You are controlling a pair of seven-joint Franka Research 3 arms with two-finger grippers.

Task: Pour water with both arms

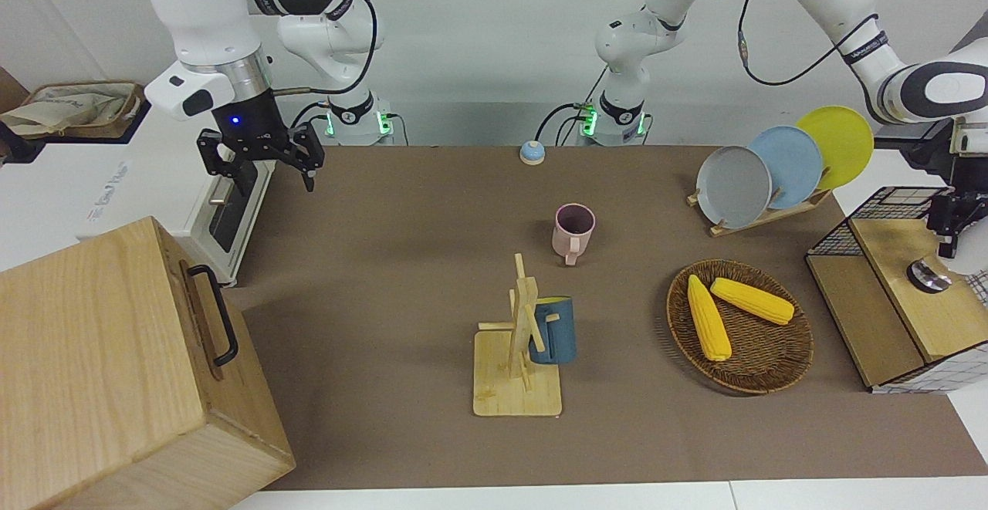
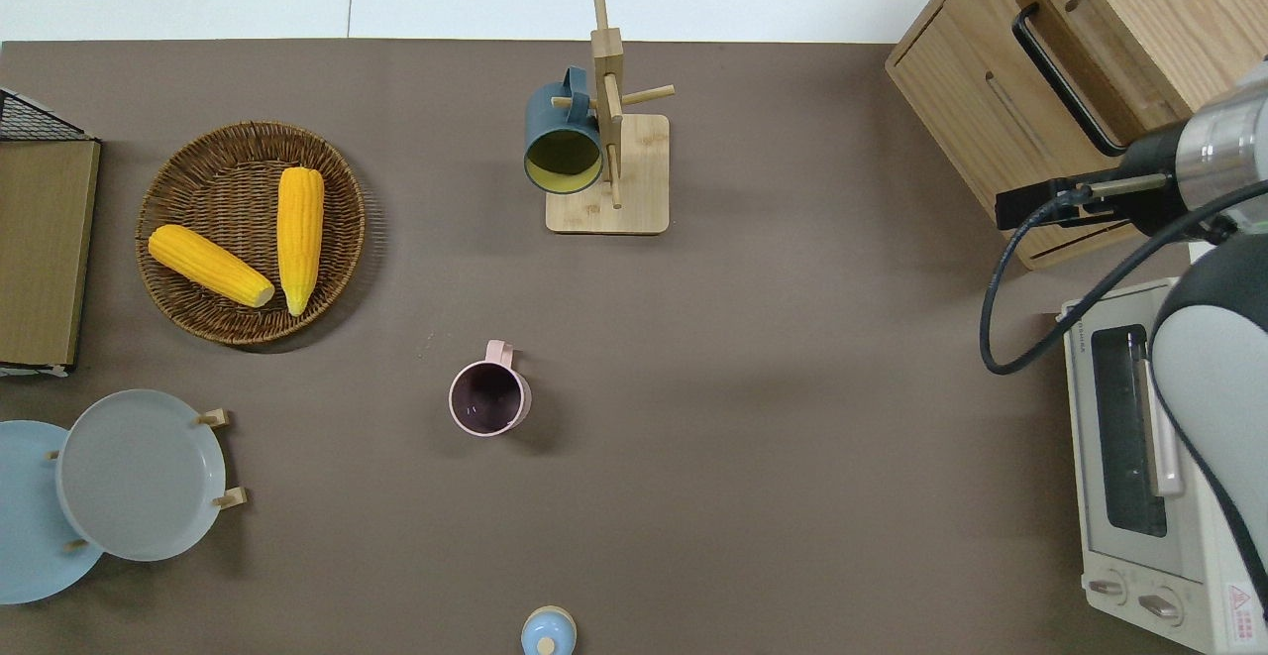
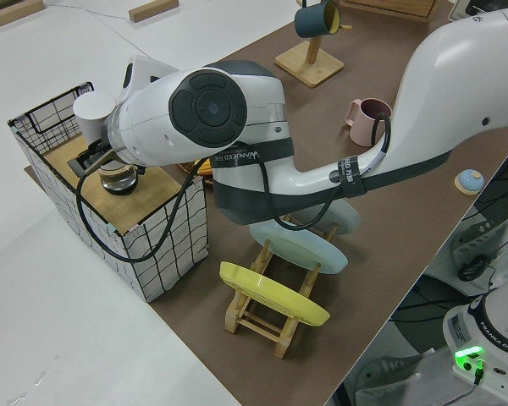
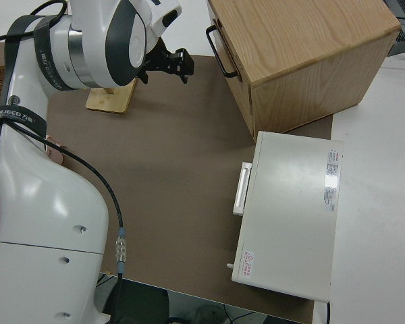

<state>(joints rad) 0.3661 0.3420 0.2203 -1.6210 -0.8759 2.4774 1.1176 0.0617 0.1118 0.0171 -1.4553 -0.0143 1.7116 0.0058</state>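
Observation:
A pink mug (image 1: 573, 232) (image 2: 485, 399) stands upright mid-table. A dark blue mug (image 1: 554, 332) (image 2: 563, 140) hangs on a wooden mug tree (image 1: 519, 390), farther from the robots. A small glass vessel (image 1: 928, 275) (image 3: 118, 178) sits on the wooden top of a wire crate (image 3: 165, 245) at the left arm's end. My left gripper (image 1: 951, 236) (image 3: 97, 156) is open around that vessel. My right gripper (image 1: 270, 172) (image 4: 165, 64) is open and empty in the air over the brown mat, beside the toaster oven and the wooden box.
A wicker basket (image 1: 772, 375) holds two corn cobs beside the crate. A rack (image 1: 760, 217) carries grey, blue and yellow plates. A wooden box (image 1: 116, 356) and a toaster oven (image 2: 1119, 536) stand at the right arm's end. A small blue bell (image 1: 532, 153) sits close to the robots.

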